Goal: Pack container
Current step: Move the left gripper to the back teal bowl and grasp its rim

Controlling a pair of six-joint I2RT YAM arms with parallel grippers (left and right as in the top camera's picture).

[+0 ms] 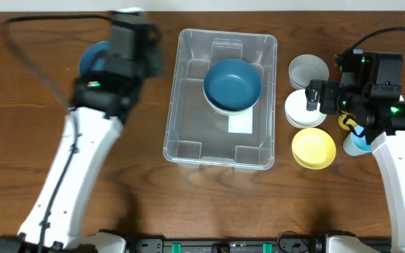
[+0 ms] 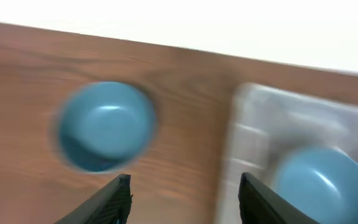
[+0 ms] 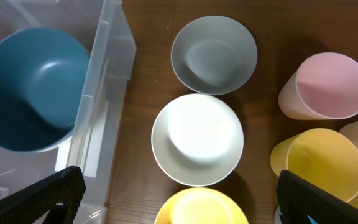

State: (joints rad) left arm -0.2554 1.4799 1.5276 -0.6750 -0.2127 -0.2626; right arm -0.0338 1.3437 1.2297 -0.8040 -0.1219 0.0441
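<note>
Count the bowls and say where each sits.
5: dark blue bowl inside the container; lighter blue bowl on the table left of it; grey bowl, white bowl and yellow bowl in a column on its right. Another may hide under the dark blue one.

Looks like robot lab setup, not home. Bare wood-grain bench (image 1: 146, 204); my left arm (image 1: 76, 169) and right arm (image 1: 403, 183) flank clear container (image 1: 188, 112); black cable (image 1: 30, 60) left of container; plain plastic bowls (image 1: 313, 147), cups (image 3: 325, 87) right of container.

Left pincer (image 2: 185, 188), jaws partly apart; right pincer (image 3: 179, 190), jaws wide apart; both empty.
</note>
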